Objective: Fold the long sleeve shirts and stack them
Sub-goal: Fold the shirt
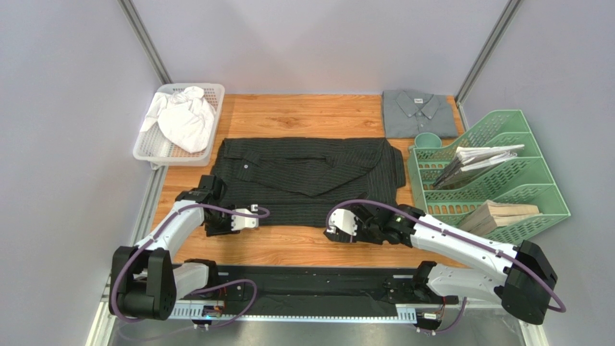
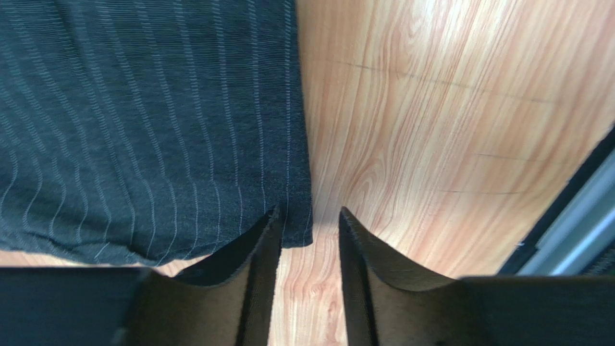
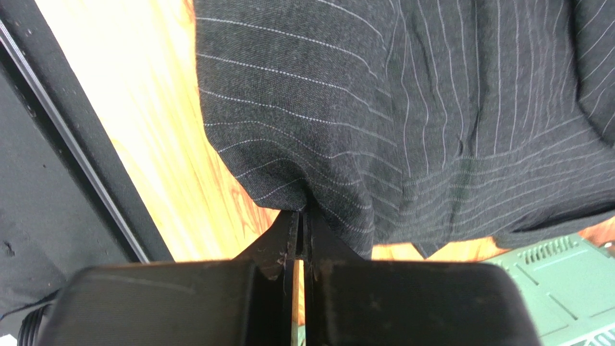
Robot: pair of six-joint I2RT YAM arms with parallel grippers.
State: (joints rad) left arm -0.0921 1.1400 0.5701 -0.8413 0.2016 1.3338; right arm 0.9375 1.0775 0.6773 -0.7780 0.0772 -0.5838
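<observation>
The black shirt (image 1: 310, 180), thinly pinstriped, lies spread flat in the middle of the table (image 1: 289, 249), and the plain grey shirt (image 1: 419, 112) sits folded at the far right. The right gripper (image 3: 302, 215) is pressed together, pinching the black shirt's near hem, while the left gripper (image 2: 307, 215) has its 2 fingers spread astride the near-left corner. The grey collar's label (image 1: 416, 103) is too small to read.

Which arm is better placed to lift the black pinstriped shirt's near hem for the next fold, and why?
Probably the right. The right fingers are shut on the hem of the black shirt; the left fingers stand apart, with the hem corner between them, not pinched.
</observation>
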